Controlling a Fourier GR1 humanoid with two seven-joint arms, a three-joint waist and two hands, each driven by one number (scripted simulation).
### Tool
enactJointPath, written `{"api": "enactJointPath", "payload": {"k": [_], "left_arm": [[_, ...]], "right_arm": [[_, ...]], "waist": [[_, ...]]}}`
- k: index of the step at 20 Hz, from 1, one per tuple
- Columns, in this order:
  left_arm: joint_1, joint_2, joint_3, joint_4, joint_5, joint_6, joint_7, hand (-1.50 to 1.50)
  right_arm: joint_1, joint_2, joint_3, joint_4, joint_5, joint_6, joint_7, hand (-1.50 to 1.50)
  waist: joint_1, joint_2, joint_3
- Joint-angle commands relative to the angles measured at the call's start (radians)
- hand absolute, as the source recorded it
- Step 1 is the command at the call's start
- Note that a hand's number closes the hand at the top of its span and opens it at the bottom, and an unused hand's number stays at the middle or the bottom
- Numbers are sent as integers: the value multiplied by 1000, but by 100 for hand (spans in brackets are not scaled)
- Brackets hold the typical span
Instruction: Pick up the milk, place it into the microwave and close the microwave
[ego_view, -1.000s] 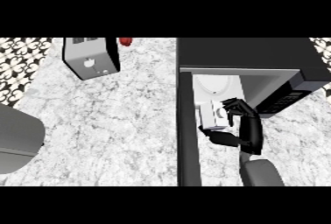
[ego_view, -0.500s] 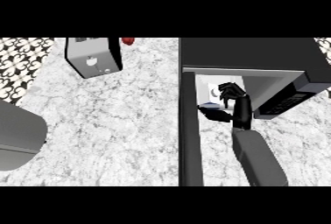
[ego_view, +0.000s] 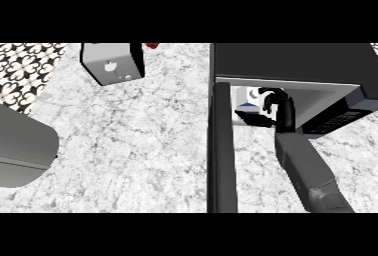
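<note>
The right hand (ego_view: 275, 102) is inside the mouth of the microwave (ego_view: 288, 62), fingers curled round the milk (ego_view: 248, 104), which sits against the hand's left side within the cavity. Pick-up looks done and placing is nearly so. From this angle I cannot tell whether the carton rests on the oven floor. Letting go, pulling out and closing are left. The door (ego_view: 221, 150) stands open, edge-on just left of the hand and forearm. The milk shows a dark blue patch but no readable wording. The control panel (ego_view: 336, 120), right of the hand, has marks too small to read. The left hand is out of view.
</note>
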Motion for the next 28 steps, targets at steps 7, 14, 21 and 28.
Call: {"api": "enactJointPath", "payload": {"k": [7, 14, 21, 28], "left_arm": [[-30, -6, -17, -1, -3, -2, 26, -150], [-89, -16, -8, 52, -5, -5, 20, -150], [-71, 13, 23, 42, 23, -22, 35, -150], [-110, 5, 22, 81, 17, -29, 26, -150]], "right_arm": [[-109, -84, 2, 152, 79, -146, -105, 150], [-174, -54, -80, 144, 13, -157, -155, 150], [-179, -101, -96, 163, 37, -297, -204, 150], [-227, -107, -112, 190, 56, -438, -155, 150]], "waist": [[19, 15, 2], [36, 24, 3], [56, 33, 4], [74, 40, 3]]}}
